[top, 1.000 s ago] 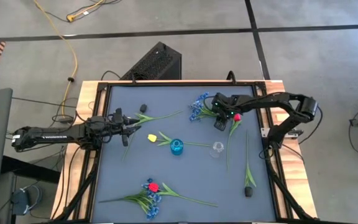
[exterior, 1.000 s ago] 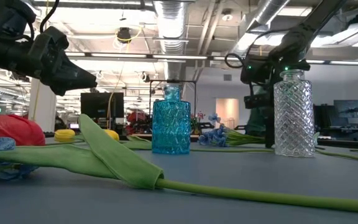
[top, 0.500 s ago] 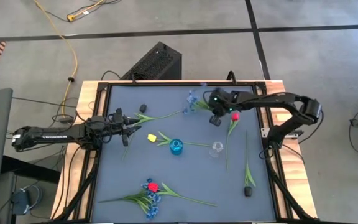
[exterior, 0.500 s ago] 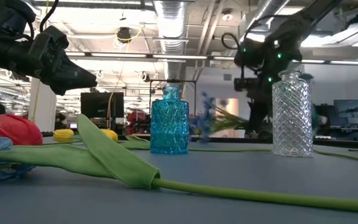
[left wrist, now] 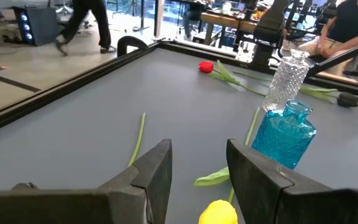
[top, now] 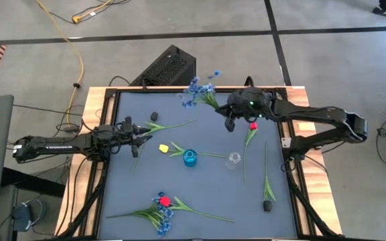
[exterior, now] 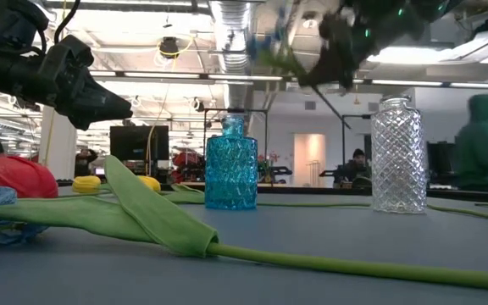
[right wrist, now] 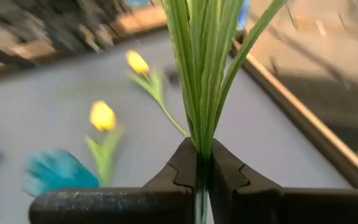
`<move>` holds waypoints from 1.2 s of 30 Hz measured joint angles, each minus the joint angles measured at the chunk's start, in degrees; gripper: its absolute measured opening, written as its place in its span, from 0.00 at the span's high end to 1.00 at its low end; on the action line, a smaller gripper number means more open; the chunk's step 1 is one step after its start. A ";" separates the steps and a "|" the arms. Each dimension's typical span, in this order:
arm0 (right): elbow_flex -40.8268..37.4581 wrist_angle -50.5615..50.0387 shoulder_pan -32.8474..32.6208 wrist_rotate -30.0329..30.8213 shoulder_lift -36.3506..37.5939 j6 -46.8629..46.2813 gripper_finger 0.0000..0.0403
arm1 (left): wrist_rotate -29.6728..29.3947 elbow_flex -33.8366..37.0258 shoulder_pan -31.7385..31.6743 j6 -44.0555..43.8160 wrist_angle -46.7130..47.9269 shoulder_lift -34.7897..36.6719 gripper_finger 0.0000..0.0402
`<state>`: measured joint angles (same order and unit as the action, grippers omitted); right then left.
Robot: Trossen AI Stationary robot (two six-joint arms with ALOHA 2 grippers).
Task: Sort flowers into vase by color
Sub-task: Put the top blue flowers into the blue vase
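Note:
My right gripper point(top: 230, 115) is shut on a spray of tiny blue blossoms point(top: 196, 88), high over the table's far edge; the low view shows it blurred near the ceiling lights point(exterior: 269, 38). My left gripper point(top: 139, 142) hovers open at the table's left, its fingers point(left wrist: 157, 174) just short of a yellow tulip point(left wrist: 219, 213) lying on the mat. A blue vase point(top: 190, 158) and a clear vase point(top: 233, 160) stand upright mid-table. A red tulip point(top: 252, 126) lies below the right arm. My right gripper pinches the spray's bundle of several green stems point(right wrist: 197, 134) between its two fingers point(right wrist: 182, 165), below the leaves. The arm reaches in from the table's right. The spray is lifted clear of the table and slants from the fingers toward the far left, blossoms outermost.
Another red tulip with blue blossoms point(top: 163, 202) lies near the front edge, its leaf point(exterior: 159, 212) close to the low camera. Loose green stems lie at the far left point(top: 173, 124) and right point(top: 267, 174). People move in the room behind point(exterior: 481, 144).
My right gripper has shut on the blue spray where it lay at the far right, then risen and gone toward the far edge. The spray has come clear of the mat and swung, its blossoms now out past the far rim.

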<state>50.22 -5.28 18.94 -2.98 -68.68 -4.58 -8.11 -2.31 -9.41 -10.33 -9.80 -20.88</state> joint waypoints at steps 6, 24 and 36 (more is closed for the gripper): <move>0.02 14.81 -9.25 -0.22 -0.37 -0.06 0.89 | 0.25 0.00 0.00 -0.98 -0.09 0.02 0.65; 0.04 62.27 -27.15 -0.17 -21.81 3.53 0.89 | 4.76 0.79 0.81 -13.90 1.14 0.06 0.65; 1.99 64.03 -28.33 0.41 -24.61 1.63 0.88 | -6.29 1.68 17.94 -16.69 -2.22 0.02 0.65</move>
<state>52.20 58.75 -9.38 -2.57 -93.29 -2.95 -14.39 -0.62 8.53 -27.02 -12.03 -20.86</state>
